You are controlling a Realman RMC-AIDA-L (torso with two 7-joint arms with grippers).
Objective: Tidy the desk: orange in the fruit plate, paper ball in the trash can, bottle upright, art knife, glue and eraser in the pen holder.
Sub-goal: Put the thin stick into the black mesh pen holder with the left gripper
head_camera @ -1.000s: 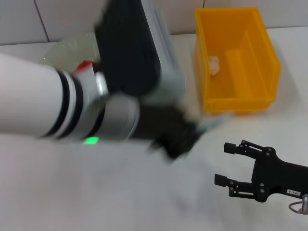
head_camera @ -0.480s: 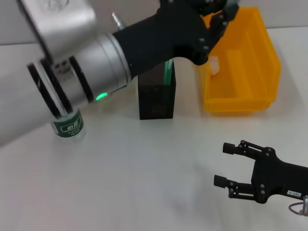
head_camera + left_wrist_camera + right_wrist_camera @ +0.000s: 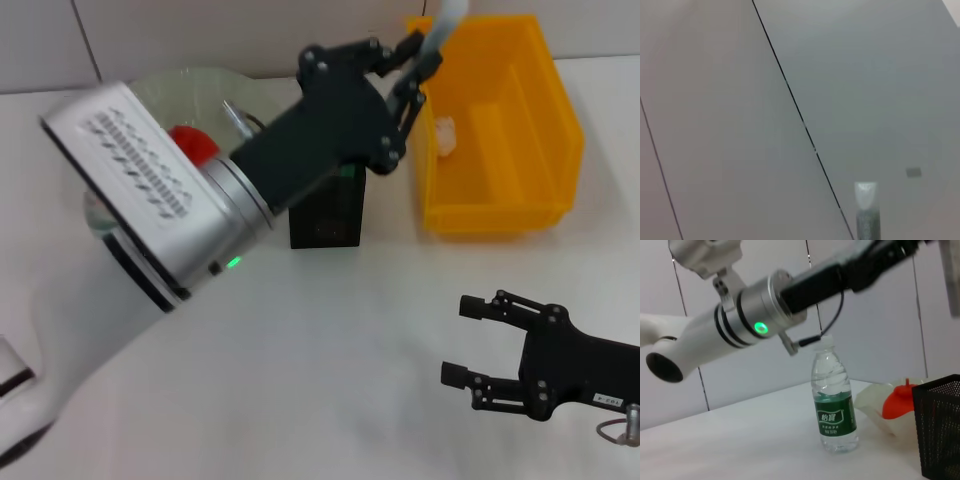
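The left pincer [image 3: 410, 55] is raised above the pen holder [image 3: 328, 210], closed on a pale slender object [image 3: 443, 28] (too blurred to name). The orange [image 3: 192, 143] sits in the fruit plate [image 3: 190, 90]; the bottle [image 3: 834, 405] stands upright. A paper ball [image 3: 444, 135] lies in the trash can [image 3: 495, 130]. The right pincer [image 3: 478, 345] hovers open over the worktop [image 3: 330, 360].

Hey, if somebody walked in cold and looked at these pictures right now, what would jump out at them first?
Most striking is the left arm sweeping across the desk, its left gripper raised over the far left corner of the bright yellow trash can and shut on a slim pale stick. Beneath it stands the black pen holder, with the orange in the fruit plate behind. The right gripper rests open, low at the right.
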